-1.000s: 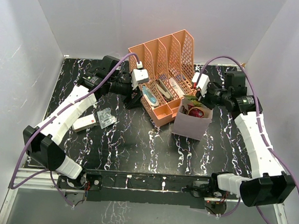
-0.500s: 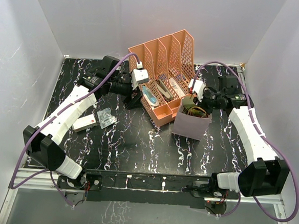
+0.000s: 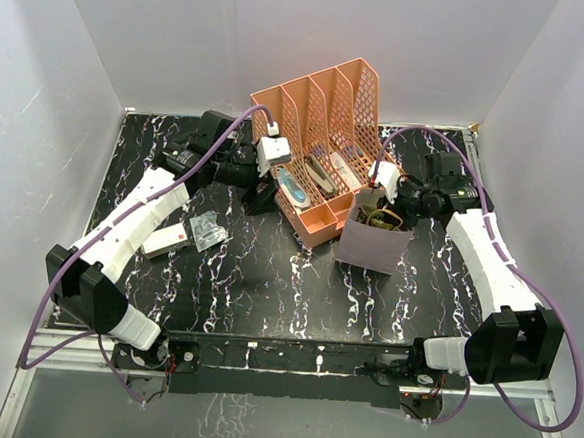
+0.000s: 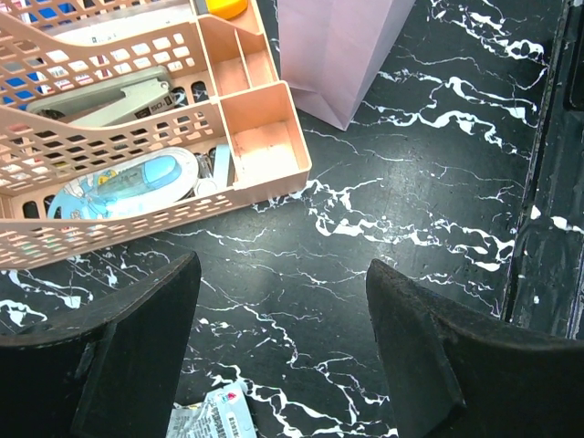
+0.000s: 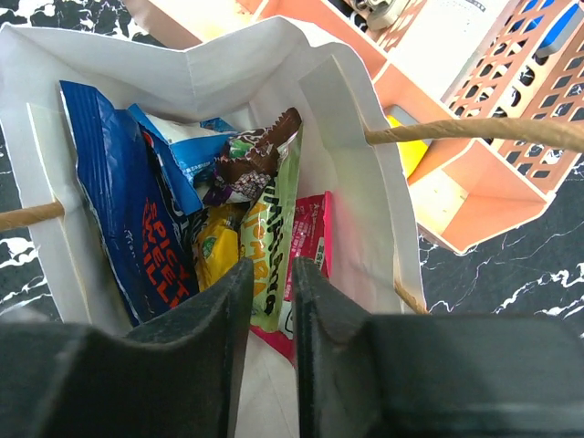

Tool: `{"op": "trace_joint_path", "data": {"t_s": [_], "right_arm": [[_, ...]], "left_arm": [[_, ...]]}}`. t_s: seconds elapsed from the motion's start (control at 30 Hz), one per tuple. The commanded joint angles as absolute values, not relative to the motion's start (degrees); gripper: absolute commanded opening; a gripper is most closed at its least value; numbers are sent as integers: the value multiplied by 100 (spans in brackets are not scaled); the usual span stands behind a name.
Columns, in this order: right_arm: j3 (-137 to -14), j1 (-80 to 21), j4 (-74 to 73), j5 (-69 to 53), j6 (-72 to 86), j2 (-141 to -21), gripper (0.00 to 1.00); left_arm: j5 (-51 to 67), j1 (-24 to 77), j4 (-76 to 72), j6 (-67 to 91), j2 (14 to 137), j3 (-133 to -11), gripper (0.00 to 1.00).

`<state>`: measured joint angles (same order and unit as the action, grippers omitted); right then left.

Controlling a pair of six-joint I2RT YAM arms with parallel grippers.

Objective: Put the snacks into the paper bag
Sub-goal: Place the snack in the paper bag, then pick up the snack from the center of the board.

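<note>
- The right gripper (image 5: 271,301) is down at the mouth of the paper bag (image 5: 351,137), nose pointing in at a slant.
- Its fingers (image 5: 214,328) stand a narrow slit apart, and the green wrapper (image 5: 270,237) shows in that slit. Whether it is pinched or just lying behind, I cannot tell.
- Inside the bag, the dark blue crisp bag (image 5: 128,228) leans on one wall. With it are a blue-white packet (image 5: 196,151), a brown-purple wrapper (image 5: 251,160) on top, a yellow packet (image 5: 214,246), and a red packet (image 5: 310,237) beside the green one.
- The bag stands upright on the black marbled table (image 3: 267,287), just beside the front corner of the peach mesh organiser (image 3: 320,111).
- The left gripper (image 4: 283,365) hovers over the table beside the organiser, fingers spread wide with nothing between them.
- Two things lie out on the table by the left arm, well apart from the bag: a clear packet (image 3: 208,231) and, just beside it, a white box with a small red mark.
</note>
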<state>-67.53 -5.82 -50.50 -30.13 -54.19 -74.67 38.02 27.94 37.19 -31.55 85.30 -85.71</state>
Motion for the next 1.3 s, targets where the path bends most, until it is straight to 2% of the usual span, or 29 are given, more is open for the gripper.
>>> {"op": "trace_joint_path", "data": {"t_s": [0.0, 0.13, 0.4, 0.53, 0.8, 0.97, 1.27], "right_arm": [[-6945, -553, -4918, -3107, -5470, -7410, 31], [-7165, -553, -5034, -3215, -5460, -7401, 46], [-7493, -554, -5137, -3222, -5373, -7310, 67], [-7774, -554, -5160, -3153, -5213, -7280, 70], [-8464, -548, -4995, -3240, -4026, -7262, 75], [-8556, -559, -4763, -3640, -3506, -7117, 80], [-8238, -562, -4551, -4133, -3259, -6895, 84]], "left_arm": [[3803, 2805, 3686, -3231, 8425, -8431, 72], [3605, 2808, 3665, -3234, 8428, -8325, 73], [2701, 2804, 3602, -3239, 8352, -7899, 75], [2248, 2626, 3655, -3152, 8386, -7646, 78], [2502, 1073, 3735, -2829, 8540, -7148, 80], [2637, 436, 3490, -2581, 8762, -6916, 81], [3151, 17, 3339, -2138, 9855, -7391, 77]]}}
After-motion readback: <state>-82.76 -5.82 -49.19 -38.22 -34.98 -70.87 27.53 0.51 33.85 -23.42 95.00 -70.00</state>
